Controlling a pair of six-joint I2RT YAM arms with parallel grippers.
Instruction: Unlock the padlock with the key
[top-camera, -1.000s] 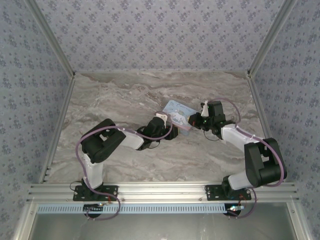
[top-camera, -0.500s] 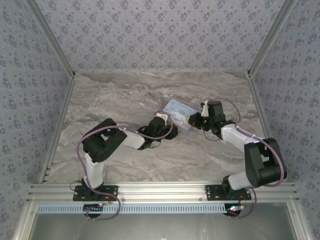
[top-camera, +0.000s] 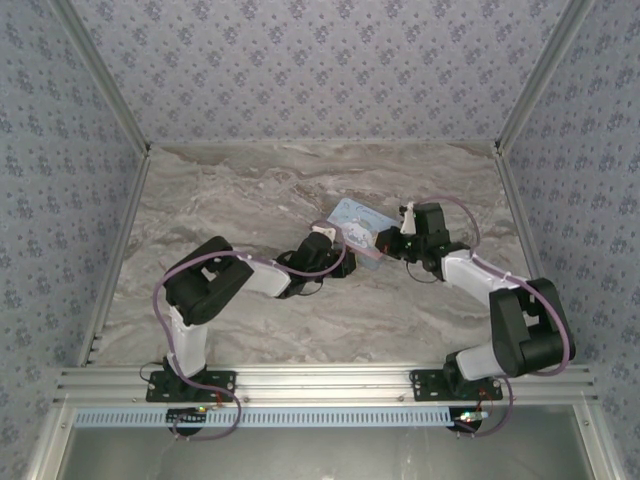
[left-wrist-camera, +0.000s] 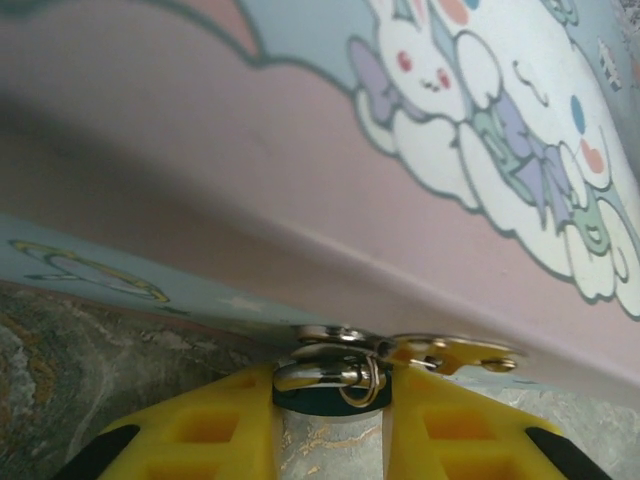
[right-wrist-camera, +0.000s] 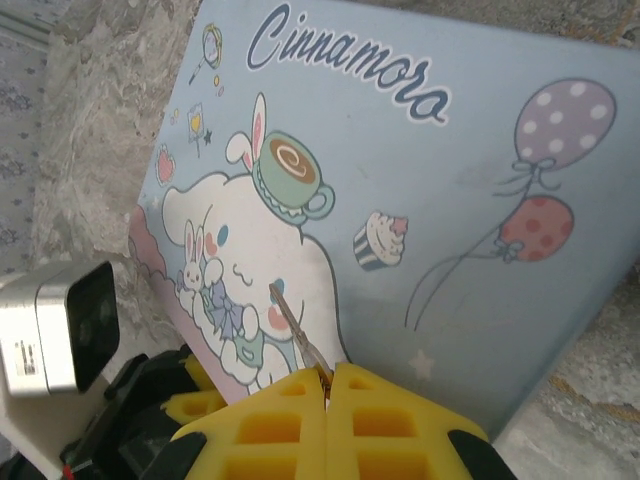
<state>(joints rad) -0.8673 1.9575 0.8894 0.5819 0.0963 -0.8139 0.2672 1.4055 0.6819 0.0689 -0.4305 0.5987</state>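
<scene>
The tiny padlock (left-wrist-camera: 328, 380), with a silvery shackle and a dark blue body, hangs at the front edge of the pale blue cartoon tin (left-wrist-camera: 300, 150). My left gripper (left-wrist-camera: 332, 425) is closing on it, one yellow finger (left-wrist-camera: 200, 430) on each side. A small key ring hangs from the shackle, beside the tin's gold hasp (left-wrist-camera: 450, 352). My right gripper (right-wrist-camera: 327, 385) is shut on the key (right-wrist-camera: 293, 322), whose thin blade points out over the tin's lid (right-wrist-camera: 430, 170). From above, the left gripper (top-camera: 330, 243) and right gripper (top-camera: 387, 240) flank the tin (top-camera: 358, 222).
The tin lies on the marble tabletop (top-camera: 260, 190), slightly right of centre. The left arm's wrist camera (right-wrist-camera: 60, 325) shows at the lower left of the right wrist view. Patterned walls enclose the table on three sides.
Almost nothing has moved. The left arm has shifted very slightly near the tin, and the right gripper keeps its hold.
</scene>
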